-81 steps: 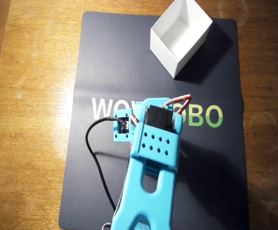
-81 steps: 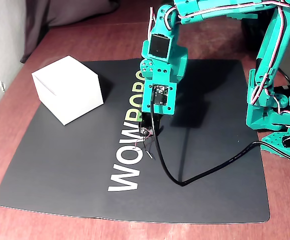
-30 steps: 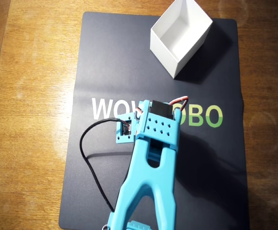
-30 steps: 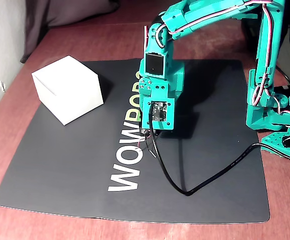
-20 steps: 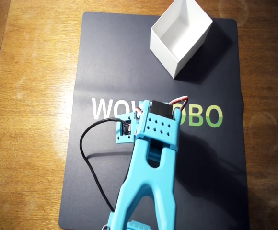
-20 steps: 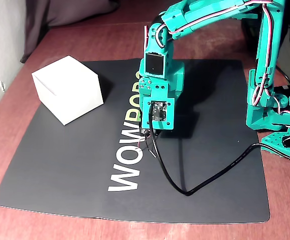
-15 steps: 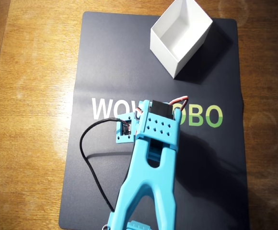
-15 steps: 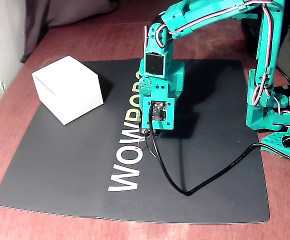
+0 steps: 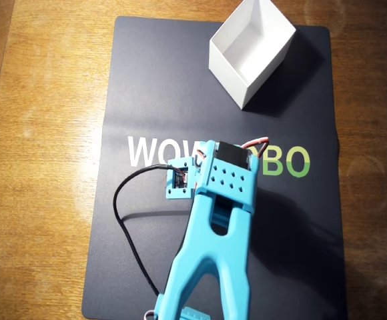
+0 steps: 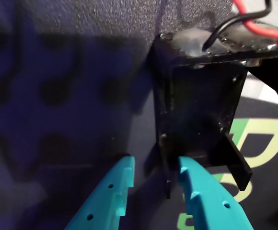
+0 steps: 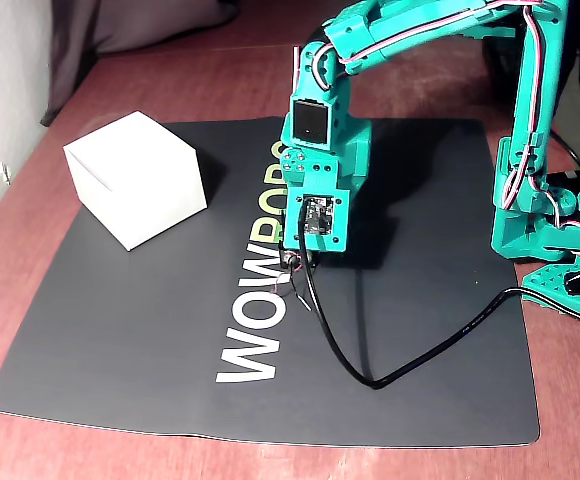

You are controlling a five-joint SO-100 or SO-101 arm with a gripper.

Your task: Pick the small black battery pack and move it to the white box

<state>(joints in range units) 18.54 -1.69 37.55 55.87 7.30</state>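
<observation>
The dark mat (image 9: 147, 87) has big letters on it. In the fixed view they read "WOW" in white, then more letters in green that the arm (image 11: 410, 30) partly hides. In the overhead view the green end reads "BO". The mat is flat and a bit grainy, and it lies on a brown wooden surface (image 9: 33, 133).

The white box (image 9: 250, 50) is square, with thin smooth walls and an open top. In the overhead view it stands on the far right corner of the mat, well apart from the arm.

The arm is bright blue-green plastic with small round holes in it. A black cable (image 11: 420, 360) curls from it across the mat.

The battery pack (image 10: 199, 115) is a small black plastic case with a red wire (image 10: 259, 26) and a black wire at its top. It is on the mat by the green letters, right under the arm's tip. In the wrist view, the pincer (image 10: 156, 167) is spread a little. Its right finger is at the pack's lower edge, and the left finger is beside the pack. It is not pinching the pack.
</observation>
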